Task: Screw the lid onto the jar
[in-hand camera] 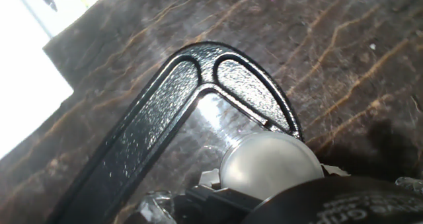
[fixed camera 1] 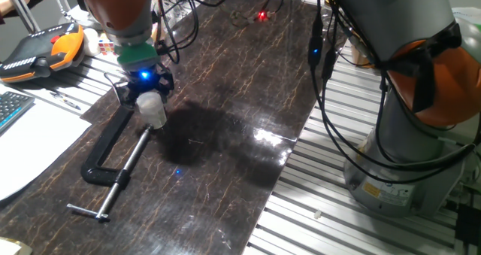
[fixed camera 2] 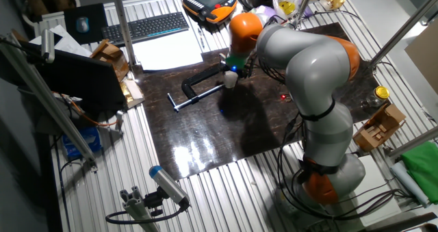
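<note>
**Gripper over the C-clamp with whitish jar at its tip**

In one fixed view the gripper (fixed camera 1: 148, 95) stands in the upper left of the frame, a blue light lit on its body. A whitish cylindrical piece, taken to be the jar (fixed camera 1: 152, 109), sits directly under it, between the fingers. Whether a separate lid is on it cannot be told. The fingers appear closed against the jar's sides, though the contact itself is largely hidden.

The black C-clamp (fixed camera 1: 113, 146) lies flat on the dark marbled mat (fixed camera 1: 225, 150), running from the gripper down toward the lower left; its screw bar and T-handle (fixed camera 1: 89, 212) end near the mat's lower left edge. The jar is just beside the clamp's upper end, over the gap between frame and screw.

In the hand view the jar's rounded whitish face (in-hand camera: 268, 164) fills the lower centre, with the clamp's curved frame (in-hand camera: 165, 112) immediately above and left of it.

The mat to the right of the gripper is open. White paper (fixed camera 1: 30, 146) borders the mat's left edge; a keyboard (fixed camera 2: 147, 28) lies beyond it in the other fixed view.
</note>
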Controlling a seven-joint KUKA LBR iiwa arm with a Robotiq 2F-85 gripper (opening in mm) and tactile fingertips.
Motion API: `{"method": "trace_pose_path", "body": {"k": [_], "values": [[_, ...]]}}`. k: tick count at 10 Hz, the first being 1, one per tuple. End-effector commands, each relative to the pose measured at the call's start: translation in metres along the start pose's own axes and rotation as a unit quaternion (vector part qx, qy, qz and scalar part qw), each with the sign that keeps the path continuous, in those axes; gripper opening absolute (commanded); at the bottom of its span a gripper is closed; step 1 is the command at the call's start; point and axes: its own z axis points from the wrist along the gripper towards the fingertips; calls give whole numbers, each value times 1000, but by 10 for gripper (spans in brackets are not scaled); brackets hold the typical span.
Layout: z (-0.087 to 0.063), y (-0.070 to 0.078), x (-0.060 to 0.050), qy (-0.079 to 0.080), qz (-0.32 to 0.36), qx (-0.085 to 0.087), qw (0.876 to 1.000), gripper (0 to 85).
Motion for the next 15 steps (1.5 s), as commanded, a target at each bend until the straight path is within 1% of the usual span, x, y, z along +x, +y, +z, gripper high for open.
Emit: {"method": "trace_pose_path", "body": {"k": [1,6,8,10,13,15], "values": [[0,0,0,-1,29,2,1000,713],[1,1,0,-7,116,0,993,713],[0,1,-1,-12,164,2,986,710],[1,1,-1,-12,204,0,979,707],[1,2,-1,-15,240,0,971,707],[1,2,-1,-20,261,3,965,707]]}}
